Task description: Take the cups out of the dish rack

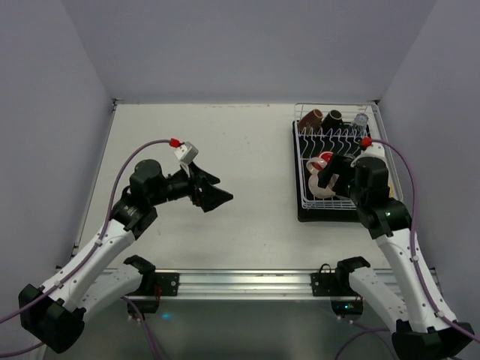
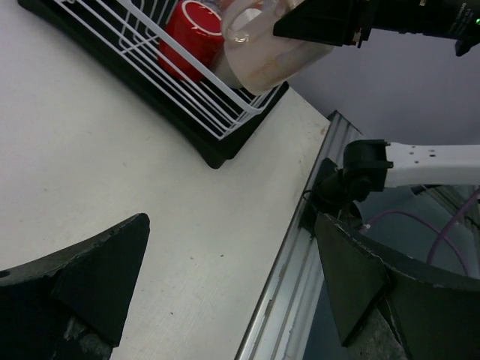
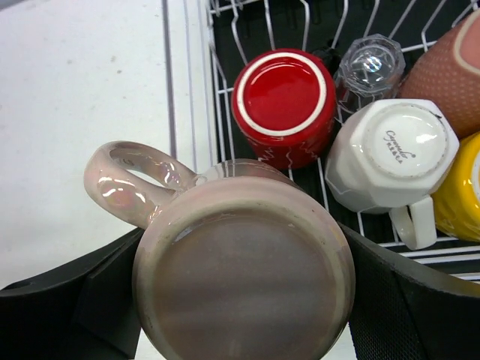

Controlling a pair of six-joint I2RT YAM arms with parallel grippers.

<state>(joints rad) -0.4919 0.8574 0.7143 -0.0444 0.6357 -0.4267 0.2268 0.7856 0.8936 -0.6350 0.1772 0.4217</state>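
Right tool [image 1: 335, 178] clenched around a pale pink glazed mug [image 3: 244, 277], at the white wire dish rack [image 1: 337, 139].
The mug is held base-up over the rack's near left corner. Beside it in the rack stand a red mug [image 3: 283, 97], a white mug [image 3: 394, 154] and a clear glass [image 3: 370, 64], all upside down. The left tool [image 1: 214, 196] hangs released over the pale bench [image 1: 225, 142], well apart from the rack.

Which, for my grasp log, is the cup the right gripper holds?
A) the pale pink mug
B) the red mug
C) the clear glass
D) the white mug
A: the right gripper has its fingers on either side of the pale pink mug, base facing the wrist camera, while the red mug, white mug and clear glass sit in the dish rack.
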